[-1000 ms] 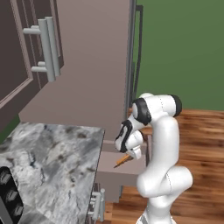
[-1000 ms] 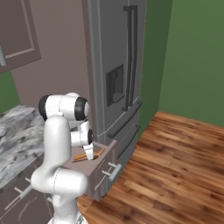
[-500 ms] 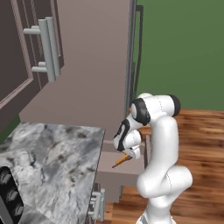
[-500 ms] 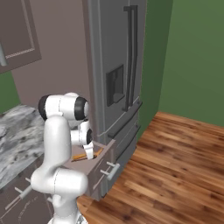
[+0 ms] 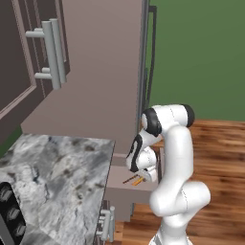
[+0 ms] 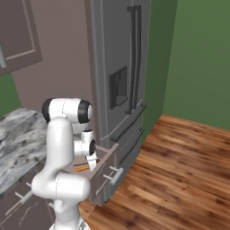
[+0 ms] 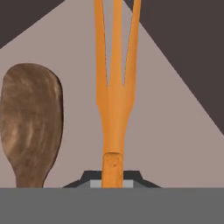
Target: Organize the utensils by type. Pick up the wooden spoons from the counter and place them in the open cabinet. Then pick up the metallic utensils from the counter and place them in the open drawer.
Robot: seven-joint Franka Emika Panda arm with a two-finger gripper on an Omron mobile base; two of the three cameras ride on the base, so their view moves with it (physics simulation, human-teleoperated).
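Two pincer [image 7: 112, 180] fingertips, mostly cut off, clamp an orange fork [image 7: 114, 87] beside a brown spoon [image 7: 30, 122].

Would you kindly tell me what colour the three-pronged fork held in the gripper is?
Orange: the three-pronged fork shows best in the hand view, beside a brown wooden spoon.

Orange fork [image 7: 114, 105], dark brown grained spoon [image 7: 30, 118], grey-brown open drawer [image 7: 175, 144].

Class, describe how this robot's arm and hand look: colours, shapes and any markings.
The arm is glossy white with rounded, tube-like segments and dark bands at its joints. Its hand is a small white block ending in two small fingers. No cables or markings are visible.
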